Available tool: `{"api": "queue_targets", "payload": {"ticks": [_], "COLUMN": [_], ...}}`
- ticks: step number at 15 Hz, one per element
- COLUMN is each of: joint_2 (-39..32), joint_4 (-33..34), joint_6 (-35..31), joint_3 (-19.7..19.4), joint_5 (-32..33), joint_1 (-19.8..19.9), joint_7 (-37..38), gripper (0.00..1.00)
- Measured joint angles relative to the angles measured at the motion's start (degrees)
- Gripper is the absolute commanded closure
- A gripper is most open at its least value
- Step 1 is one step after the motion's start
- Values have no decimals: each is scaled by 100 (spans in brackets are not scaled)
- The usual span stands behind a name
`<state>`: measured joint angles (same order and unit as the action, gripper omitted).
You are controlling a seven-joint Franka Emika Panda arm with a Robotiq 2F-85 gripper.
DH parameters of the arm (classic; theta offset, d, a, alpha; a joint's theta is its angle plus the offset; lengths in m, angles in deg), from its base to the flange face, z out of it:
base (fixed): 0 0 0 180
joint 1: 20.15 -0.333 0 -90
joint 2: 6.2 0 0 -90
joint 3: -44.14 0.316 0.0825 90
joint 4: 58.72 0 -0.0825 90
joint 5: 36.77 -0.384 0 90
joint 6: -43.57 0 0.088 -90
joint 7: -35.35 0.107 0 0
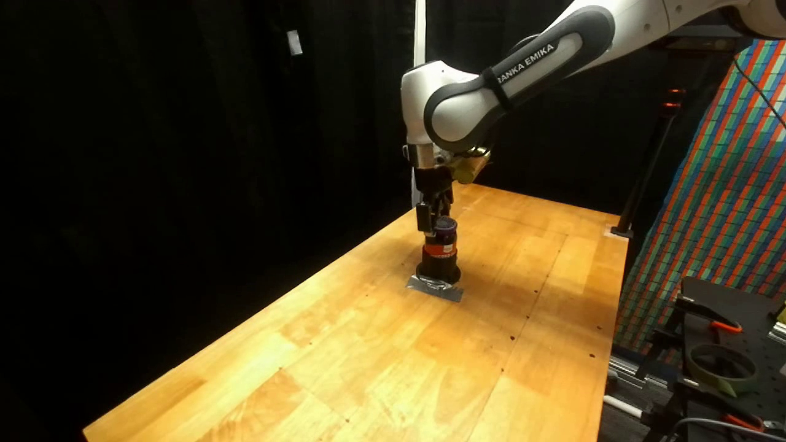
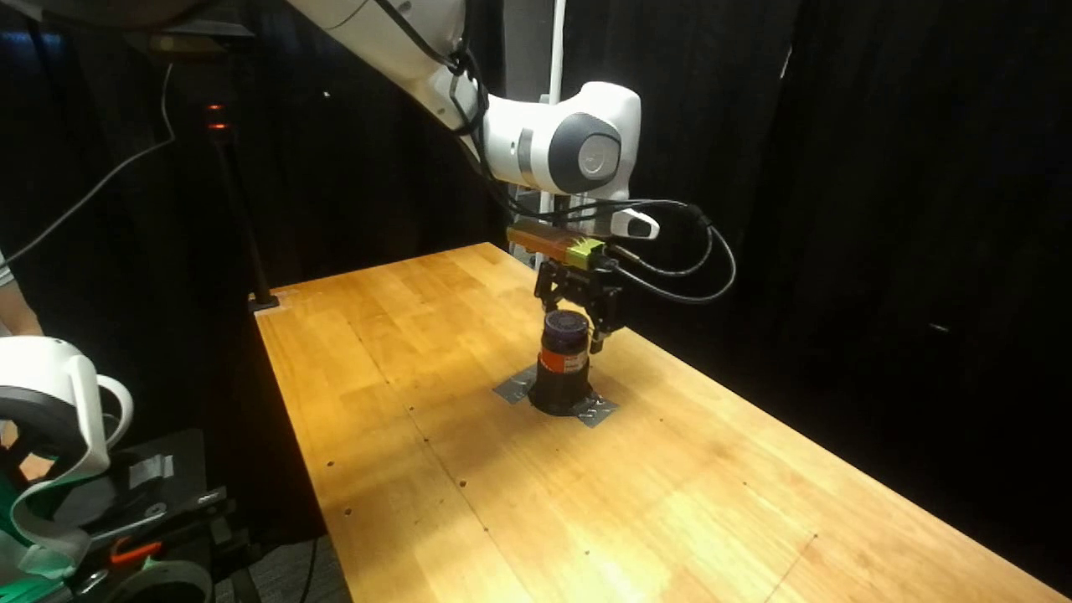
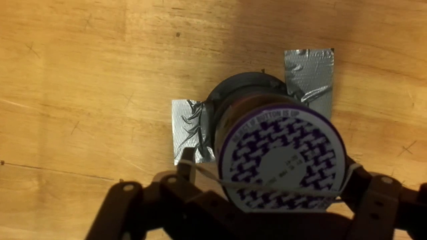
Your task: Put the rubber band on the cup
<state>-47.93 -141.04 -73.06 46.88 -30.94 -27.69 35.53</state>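
Gripper [image 3: 270, 163] sits nearest in the wrist view, fingers spread apart with the band [image 3: 247, 185] stretched between them; the band passes across the purple-and-white top of the cup [image 3: 283, 163], though whether they touch I cannot tell; the cup stands upright in a black base [image 3: 245, 80], from which strips of tape [image 3: 184, 128] run onto the table [image 3: 83, 83]. In both exterior views the arm [image 1: 546, 61] hangs over the table; behind, a dark curtain [image 1: 202, 153].

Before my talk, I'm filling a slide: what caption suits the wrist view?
A thin pale rubber band, stretched by the open black gripper, seen across the round purple-and-white patterned jar lid.
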Motion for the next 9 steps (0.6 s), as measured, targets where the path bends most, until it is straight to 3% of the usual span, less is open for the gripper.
{"api": "queue_targets", "payload": {"ticks": [9], "joint_2": [398], "joint_4": [-615], "joint_6": [274], "joint_3": [240], "joint_5": [-749], "joint_1": [535], "joint_7": [-794], "gripper": [0]}}
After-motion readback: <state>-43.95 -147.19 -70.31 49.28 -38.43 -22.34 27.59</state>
